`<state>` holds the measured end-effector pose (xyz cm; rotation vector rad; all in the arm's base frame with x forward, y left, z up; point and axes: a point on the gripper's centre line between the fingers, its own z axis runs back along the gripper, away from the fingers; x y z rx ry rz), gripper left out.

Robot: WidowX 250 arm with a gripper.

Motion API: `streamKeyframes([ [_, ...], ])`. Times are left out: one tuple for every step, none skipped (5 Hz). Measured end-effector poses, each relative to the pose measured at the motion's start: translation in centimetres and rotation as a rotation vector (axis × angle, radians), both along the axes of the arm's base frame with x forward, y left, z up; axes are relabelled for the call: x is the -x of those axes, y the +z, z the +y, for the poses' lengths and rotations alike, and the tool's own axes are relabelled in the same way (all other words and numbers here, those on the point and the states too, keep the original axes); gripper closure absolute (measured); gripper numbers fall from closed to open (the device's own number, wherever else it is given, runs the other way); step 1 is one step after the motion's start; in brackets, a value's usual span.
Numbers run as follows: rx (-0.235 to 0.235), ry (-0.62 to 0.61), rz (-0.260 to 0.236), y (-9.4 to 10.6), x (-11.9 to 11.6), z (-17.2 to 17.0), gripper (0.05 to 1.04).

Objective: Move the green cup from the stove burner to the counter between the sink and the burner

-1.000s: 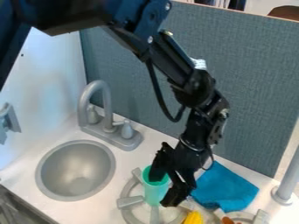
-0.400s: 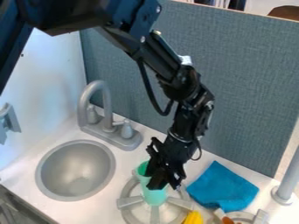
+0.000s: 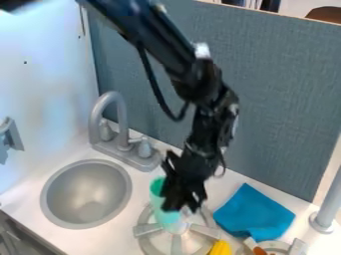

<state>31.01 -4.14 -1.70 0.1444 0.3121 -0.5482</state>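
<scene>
Cup (image 3: 158, 203), end effector (image 3: 181, 205) nearer sink (image 3: 86, 193); blue cloth (image 3: 254, 214) beside burner (image 3: 148, 229).

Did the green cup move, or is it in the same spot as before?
Yes, the green cup moved a little, closer to the sink.

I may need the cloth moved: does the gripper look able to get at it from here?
Probably yes: the blue cloth lies close beside the gripper, its top uncovered, and nothing seems to stand between them. But the gripper is right up against the green cup, so it would likely need to come clear first.
</scene>
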Motion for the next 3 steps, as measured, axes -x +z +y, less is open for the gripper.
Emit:
streamKeyframes([
  [-0.014,0.042,-0.019,1.3,0.9,0.2,0.975],
  [-0.058,0.079,0.035,1.2,2.4,0.3,0.975],
  [-0.108,0.144,0.069,0.9,3.1,0.8,0.975],
])
